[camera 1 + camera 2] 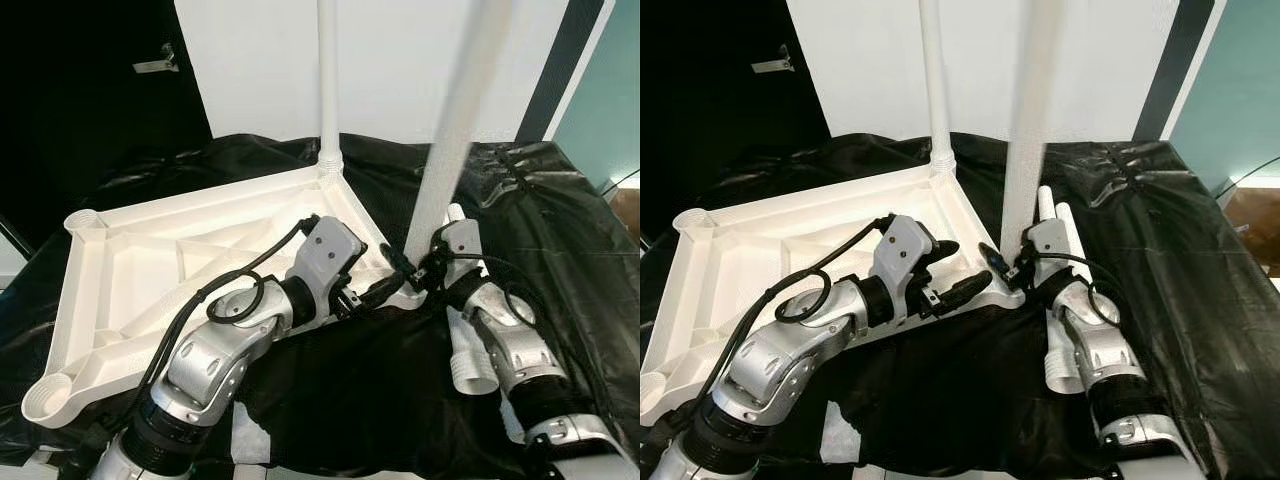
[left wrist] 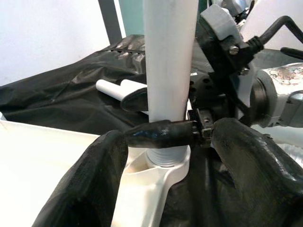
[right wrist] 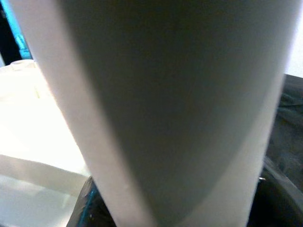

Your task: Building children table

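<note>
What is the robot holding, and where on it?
The right claw grips the white table leg near its bottom end, just above the tabletop's corner socket. The left claw holds nothing.

no readable text, labels or numbers

White upturned tabletop (image 1: pixel 150 270) on black sheet, two legs (image 1: pixel 329 80) (image 1: pixel 455 130) upright in corner sockets.

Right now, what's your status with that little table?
Right claw gripping second leg at its corner socket. Left claw open beside it. Tabletop upside down, one leg fitted. Spare legs nearby.
</note>
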Motion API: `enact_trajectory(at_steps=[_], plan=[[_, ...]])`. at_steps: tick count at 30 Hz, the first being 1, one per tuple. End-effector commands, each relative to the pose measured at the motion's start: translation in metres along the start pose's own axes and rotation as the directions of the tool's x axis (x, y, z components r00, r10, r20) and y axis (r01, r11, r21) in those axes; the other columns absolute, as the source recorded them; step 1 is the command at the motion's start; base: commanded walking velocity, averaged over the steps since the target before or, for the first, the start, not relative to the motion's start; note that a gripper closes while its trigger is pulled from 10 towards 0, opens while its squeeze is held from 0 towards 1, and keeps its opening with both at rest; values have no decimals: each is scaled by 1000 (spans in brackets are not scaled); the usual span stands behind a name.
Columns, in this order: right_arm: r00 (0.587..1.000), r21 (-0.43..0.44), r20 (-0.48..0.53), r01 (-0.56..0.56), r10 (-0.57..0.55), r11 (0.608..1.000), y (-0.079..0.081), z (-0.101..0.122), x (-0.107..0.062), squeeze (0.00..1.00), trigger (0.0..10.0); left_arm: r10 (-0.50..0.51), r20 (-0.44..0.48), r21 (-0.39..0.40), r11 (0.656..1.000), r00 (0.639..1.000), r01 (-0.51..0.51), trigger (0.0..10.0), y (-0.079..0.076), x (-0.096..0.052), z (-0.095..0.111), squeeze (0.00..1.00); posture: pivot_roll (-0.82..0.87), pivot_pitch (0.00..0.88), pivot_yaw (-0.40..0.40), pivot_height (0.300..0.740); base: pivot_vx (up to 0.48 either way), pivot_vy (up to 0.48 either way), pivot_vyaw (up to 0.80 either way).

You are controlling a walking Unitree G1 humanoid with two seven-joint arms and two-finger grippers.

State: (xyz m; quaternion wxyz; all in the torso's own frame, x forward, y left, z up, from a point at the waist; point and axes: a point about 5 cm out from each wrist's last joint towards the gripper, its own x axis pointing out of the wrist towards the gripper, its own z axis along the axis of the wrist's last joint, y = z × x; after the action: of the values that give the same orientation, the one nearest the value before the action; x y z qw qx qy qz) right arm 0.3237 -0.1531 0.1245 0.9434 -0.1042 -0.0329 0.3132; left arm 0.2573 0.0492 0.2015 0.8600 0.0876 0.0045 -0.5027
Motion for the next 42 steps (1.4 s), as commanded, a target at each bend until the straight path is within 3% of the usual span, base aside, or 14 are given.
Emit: enact_trajectory(at_steps=[1,10,13,23,29,32,36,38,42], plan=[[964,114,-235,-102,126,988,29,-54,-17,0,10000,-34,-1,5,999,999,34,10000,-1,-1,2,0,-11,3,36,740,0,0,0],[959,152,-234,-127,161,980,21,-55,-24,0,10000,-34,1,-1,999,999,34,10000,-2,-1,2,0,-12,9,40,740,0,0,0],[974,249,-201,-52,104,967,9,-49,-21,0,10000,-37,3,0,999,999,37,10000,-2,0,3,0,-15,7,43,740,0,0,0],[972,265,-210,-49,107,963,5,-48,-19,0,10000,-38,5,-1,999,999,38,10000,-2,0,3,0,-18,2,38,740,0,0,0],[958,231,-264,-45,108,972,2,-50,-17,0,10000,-33,6,-3,999,999,33,10000,-2,-2,3,0,-11,0,28,740,0,0,0],[967,211,-252,73,-18,975,4,-48,-13,0,10000,-28,3,-4,1000,1000,28,10000,-2,-3,1,0,-10,0,23,740,0,0,0],[968,192,-229,147,-102,970,9,-45,-9,0,10000,-27,2,-6,1000,1000,27,10000,-2,-3,1,0,-11,0,22,740,0,0,0],[950,199,-210,275,-233,941,13,-41,-4,0,10000,-29,1,-6,1000,1000,29,10000,-2,-3,0,0,-15,0,25,740,0,0,0],[924,187,-196,364,-328,912,15,-36,0,0,10000,-31,0,-3,1000,1000,31,10000,-2,-2,0,0,-19,0,25,740,0,0,0]])
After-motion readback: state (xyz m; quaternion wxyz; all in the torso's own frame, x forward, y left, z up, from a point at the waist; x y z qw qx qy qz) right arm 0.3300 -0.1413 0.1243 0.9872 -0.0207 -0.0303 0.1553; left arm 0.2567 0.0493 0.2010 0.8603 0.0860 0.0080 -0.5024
